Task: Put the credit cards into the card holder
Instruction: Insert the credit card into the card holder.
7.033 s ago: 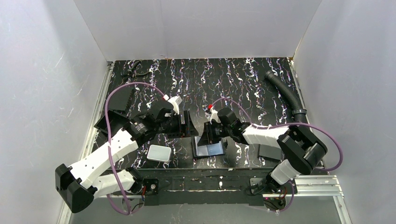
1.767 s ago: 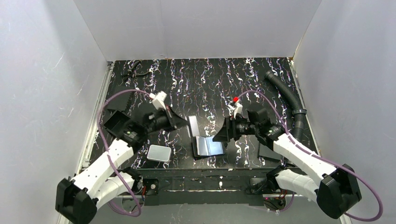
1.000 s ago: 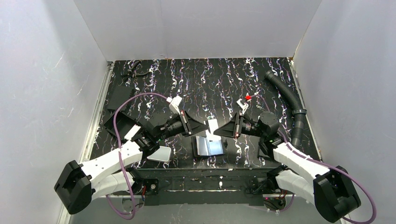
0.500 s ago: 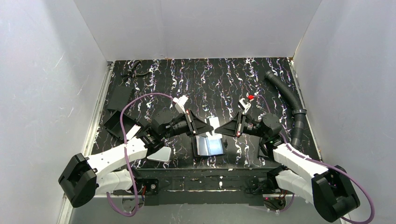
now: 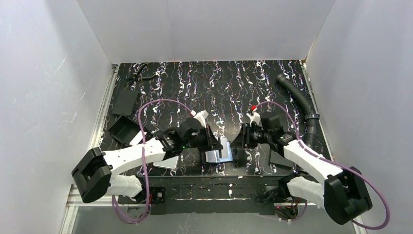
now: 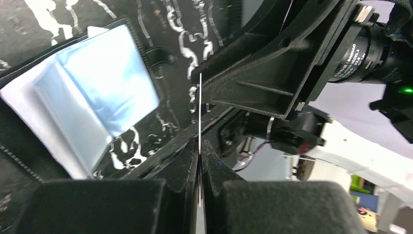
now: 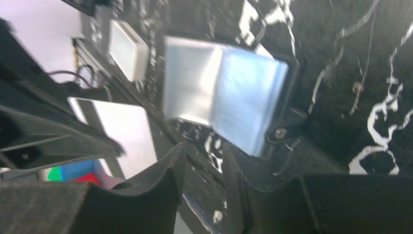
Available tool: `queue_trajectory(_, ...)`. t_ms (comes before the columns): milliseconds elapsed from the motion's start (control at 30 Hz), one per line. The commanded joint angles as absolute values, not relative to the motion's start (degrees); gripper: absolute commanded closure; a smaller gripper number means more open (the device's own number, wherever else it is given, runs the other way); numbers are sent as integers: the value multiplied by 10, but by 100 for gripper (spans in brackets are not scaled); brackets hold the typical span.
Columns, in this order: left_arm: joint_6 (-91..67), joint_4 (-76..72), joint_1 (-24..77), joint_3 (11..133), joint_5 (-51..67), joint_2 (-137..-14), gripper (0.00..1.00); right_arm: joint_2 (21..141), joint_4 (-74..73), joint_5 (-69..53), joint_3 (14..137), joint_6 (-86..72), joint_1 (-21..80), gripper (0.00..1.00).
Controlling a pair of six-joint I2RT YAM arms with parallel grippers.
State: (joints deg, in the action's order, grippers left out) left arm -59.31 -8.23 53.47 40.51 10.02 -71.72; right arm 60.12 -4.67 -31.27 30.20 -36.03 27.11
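Tabletop: black, white-veined, boxed by plain white walls on three sides. Lying open near front edge: card holder, bluish clear pockets facing up. Standing tilted over holder's right half, pinched tight in left gripper: one credit card, contact with holder unclear. Hovering just right of holder, fingers parted narrowly, gripping nothing: right gripper. Resting left of holder: white slab. Curving along right edge: black ribbed hose. Lying at left: black plates.

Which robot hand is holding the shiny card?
The left gripper: it pinches the thin credit card, seen edge-on from its wrist camera. The right gripper is open and holds nothing.
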Motion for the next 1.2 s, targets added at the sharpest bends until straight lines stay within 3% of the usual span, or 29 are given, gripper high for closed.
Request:
queue_trajectory(0,-549,28,543,445,55,-732,100,637,-88,-356,284,-290,273,60)
queue_trajectory(533,-546,64,512,453,77,-815,100,776,25,-381,295,-272,303,87)
queue_trajectory(1167,-567,-32,465,400,154,-873,100,845,63,-359,279,-258,303,95)
